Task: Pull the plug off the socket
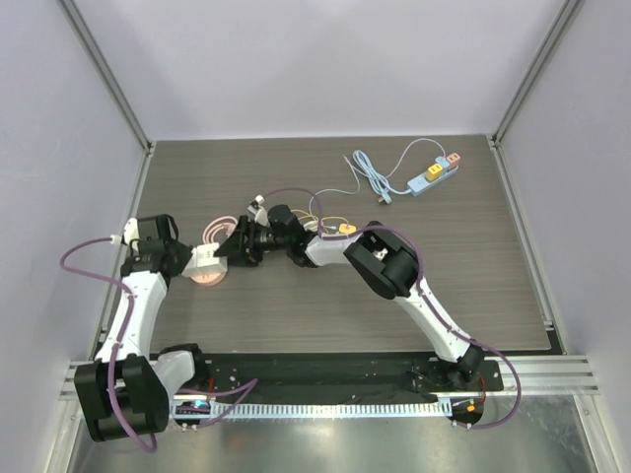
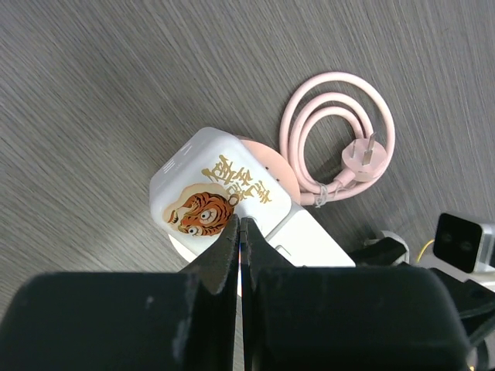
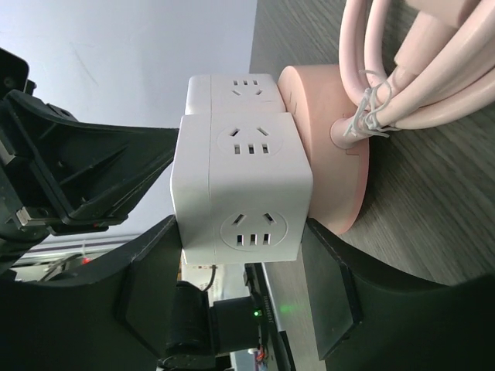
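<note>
A round pink socket base point(image 3: 325, 147) lies on the table with two white cubes standing on it. The nearer white cube plug point(image 3: 244, 182) is clamped between the fingers of my right gripper point(image 3: 240, 232), one finger on each side. The farther cube point(image 2: 220, 197) carries a tiger print. My left gripper point(image 2: 240, 224) is shut, its tips right over that cube's edge; I cannot tell if they touch. In the top view both grippers meet at the left centre: left gripper point(image 1: 235, 252), right gripper point(image 1: 256, 241).
The socket's pink cable point(image 2: 336, 131) lies coiled and tied beside the base, its own pronged end point(image 2: 363, 158) loose on the table. A blue power strip point(image 1: 434, 175) with a pale blue cord point(image 1: 370, 172) lies at the back right. A small yellow piece point(image 1: 345, 229) sits by the right arm.
</note>
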{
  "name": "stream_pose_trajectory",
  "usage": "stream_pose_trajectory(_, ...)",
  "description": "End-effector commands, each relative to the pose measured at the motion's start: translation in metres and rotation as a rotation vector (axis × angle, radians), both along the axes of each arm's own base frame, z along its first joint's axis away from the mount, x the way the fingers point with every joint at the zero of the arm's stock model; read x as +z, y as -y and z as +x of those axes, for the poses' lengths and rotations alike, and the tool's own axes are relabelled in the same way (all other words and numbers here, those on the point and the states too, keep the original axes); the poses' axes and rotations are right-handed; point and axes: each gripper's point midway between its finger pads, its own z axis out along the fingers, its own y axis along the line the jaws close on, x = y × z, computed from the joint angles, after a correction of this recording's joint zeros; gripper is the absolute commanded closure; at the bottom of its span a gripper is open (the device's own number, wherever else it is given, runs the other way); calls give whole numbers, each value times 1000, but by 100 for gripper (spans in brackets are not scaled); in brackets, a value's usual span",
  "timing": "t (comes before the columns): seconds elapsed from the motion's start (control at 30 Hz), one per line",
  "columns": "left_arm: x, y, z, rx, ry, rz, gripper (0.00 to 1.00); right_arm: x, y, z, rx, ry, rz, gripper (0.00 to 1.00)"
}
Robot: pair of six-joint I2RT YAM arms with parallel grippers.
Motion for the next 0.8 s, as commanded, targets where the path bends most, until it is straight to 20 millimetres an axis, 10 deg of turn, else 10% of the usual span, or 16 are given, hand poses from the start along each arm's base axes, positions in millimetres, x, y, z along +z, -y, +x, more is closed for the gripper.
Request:
stream_pose_trajectory(0.0,-48,18,-52,-39,-249,-53,100,19,-2,2,2,113,-72,99)
stream_pose_trajectory(0.27,-51,24,-53,-49,-247,-54,100,46,-5,-4,26,-138,231,99)
stream_pose_trajectory(0.47,-52,26,-52,-56,-250,-50,100,24,-5,1,5,53,14,99)
stream_pose_trajectory(0.77,-57,26,-59,-47,-269,-34,100,60,0,-1,15,-113,268,99)
